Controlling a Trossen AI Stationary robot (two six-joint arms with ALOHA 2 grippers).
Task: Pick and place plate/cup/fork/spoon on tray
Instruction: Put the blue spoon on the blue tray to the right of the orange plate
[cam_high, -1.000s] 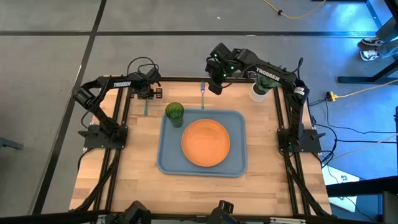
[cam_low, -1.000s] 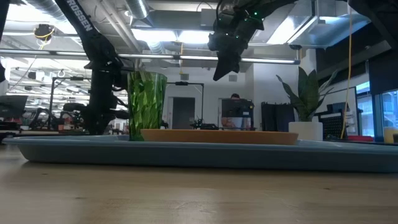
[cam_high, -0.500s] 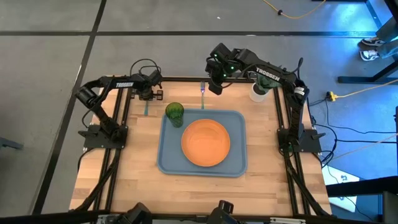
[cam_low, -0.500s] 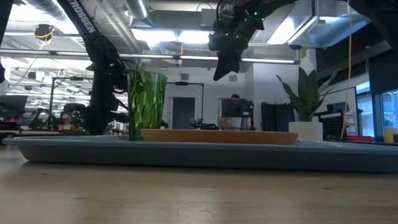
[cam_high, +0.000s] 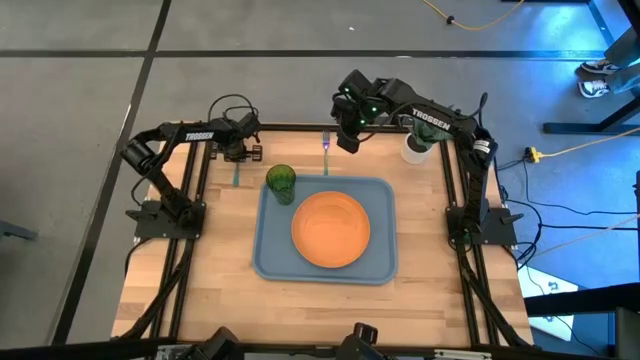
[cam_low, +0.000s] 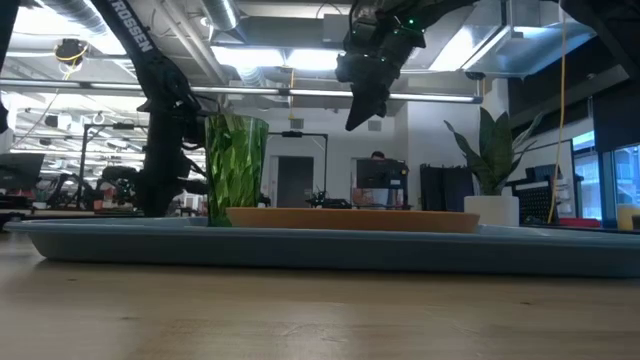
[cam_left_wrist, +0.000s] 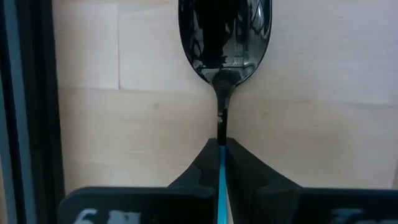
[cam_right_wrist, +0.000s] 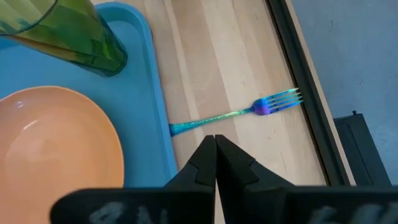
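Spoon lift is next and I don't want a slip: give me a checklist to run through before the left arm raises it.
1. Left gripper shut on the spoon handle: ok.
2. Spoon bowl in sight, lying on the table: ok.
3. Grip centred along the handle: cannot tell.
4. Tray has bare room beside the plate and cup: ok.
5. Right gripper shut, empty, above the fork, away from the spoon: ok.

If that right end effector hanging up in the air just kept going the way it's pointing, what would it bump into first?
Probably the fork. The shut right end effector points down at the bare wood beside the tray, and the fork's handle lies right ahead of its tips. Depth is hard to judge, so it might strike the table just short.
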